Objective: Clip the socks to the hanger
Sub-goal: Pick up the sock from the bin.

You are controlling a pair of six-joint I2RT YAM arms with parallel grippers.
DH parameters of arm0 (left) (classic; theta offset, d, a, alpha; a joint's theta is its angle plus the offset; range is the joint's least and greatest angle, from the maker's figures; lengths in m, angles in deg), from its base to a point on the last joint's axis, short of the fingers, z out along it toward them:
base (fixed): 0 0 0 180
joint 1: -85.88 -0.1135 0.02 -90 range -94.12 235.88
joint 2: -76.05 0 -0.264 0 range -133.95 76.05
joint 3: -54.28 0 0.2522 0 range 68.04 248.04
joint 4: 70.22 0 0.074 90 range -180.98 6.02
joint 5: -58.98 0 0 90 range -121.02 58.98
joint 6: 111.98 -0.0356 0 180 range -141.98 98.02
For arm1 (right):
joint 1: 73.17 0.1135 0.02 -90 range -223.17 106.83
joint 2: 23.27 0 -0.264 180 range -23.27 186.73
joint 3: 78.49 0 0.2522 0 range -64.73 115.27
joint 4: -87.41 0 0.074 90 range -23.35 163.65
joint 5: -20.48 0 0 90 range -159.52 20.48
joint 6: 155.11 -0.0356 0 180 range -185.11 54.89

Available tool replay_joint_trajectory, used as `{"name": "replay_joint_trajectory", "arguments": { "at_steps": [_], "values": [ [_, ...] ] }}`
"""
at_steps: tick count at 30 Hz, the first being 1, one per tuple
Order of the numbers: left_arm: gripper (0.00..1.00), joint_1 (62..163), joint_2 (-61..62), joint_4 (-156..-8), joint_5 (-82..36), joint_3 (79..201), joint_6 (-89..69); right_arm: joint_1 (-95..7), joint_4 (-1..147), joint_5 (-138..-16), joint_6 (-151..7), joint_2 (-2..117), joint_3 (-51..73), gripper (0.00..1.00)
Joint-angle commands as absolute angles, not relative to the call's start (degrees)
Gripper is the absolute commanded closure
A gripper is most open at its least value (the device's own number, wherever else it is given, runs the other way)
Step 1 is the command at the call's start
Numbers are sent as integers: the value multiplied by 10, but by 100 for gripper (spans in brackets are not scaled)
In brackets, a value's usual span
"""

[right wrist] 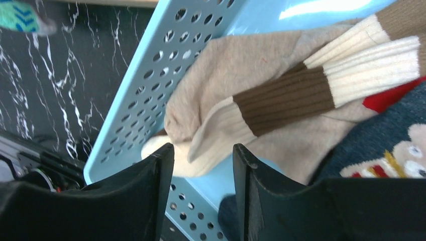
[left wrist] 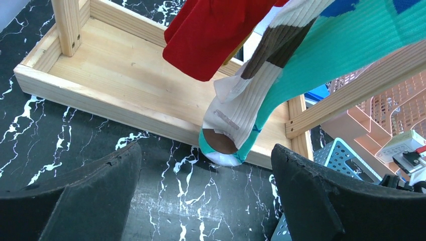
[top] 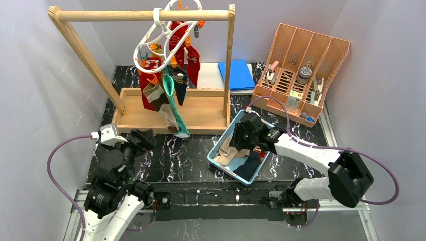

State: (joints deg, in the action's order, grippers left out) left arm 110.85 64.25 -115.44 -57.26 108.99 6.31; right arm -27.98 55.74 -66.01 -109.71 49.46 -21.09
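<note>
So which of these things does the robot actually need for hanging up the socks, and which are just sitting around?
Part of the job:
- white ring hanger
- clipped socks already hanging from it
- loose socks in the blue basket
- wooden rail that the hanger hangs on

Just lying about:
- orange organiser with its odds and ends
- flat blue pad beside it

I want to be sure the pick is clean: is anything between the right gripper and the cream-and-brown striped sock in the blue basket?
Nothing visible. The right gripper straddles the cream end of the striped sock with open jaws, no other sock between; the blue basket wall runs beside them.
</note>
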Motion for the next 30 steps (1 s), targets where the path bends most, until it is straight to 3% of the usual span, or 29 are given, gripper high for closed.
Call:
{"name": "replay_joint_trajectory", "arguments": {
  "at_steps": [1, 9, 18, 20, 23, 30],
  "values": [
    [2, 1111, 650, -1150, -591, 1090, 73, -273, 609, -623, -1160, 520, -202, 46],
    [2, 1111, 651, -1147, -585, 1086, 75, -267, 627, -644, -1167, 559, -209, 53],
    [2, 1111, 647, -1146, -580, 1085, 72, -260, 620, -657, -1165, 600, -208, 68],
    [2, 1111, 647, -1146, -579, 1086, 71, -258, 611, -645, -1163, 592, -207, 76],
    [2, 1111, 645, -1147, -579, 1086, 69, -257, 590, -620, -1143, 553, -195, 98],
    [2, 1111, 639, -1145, -573, 1086, 68, -257, 530, -579, -990, 458, -92, 99]
  ]
}}
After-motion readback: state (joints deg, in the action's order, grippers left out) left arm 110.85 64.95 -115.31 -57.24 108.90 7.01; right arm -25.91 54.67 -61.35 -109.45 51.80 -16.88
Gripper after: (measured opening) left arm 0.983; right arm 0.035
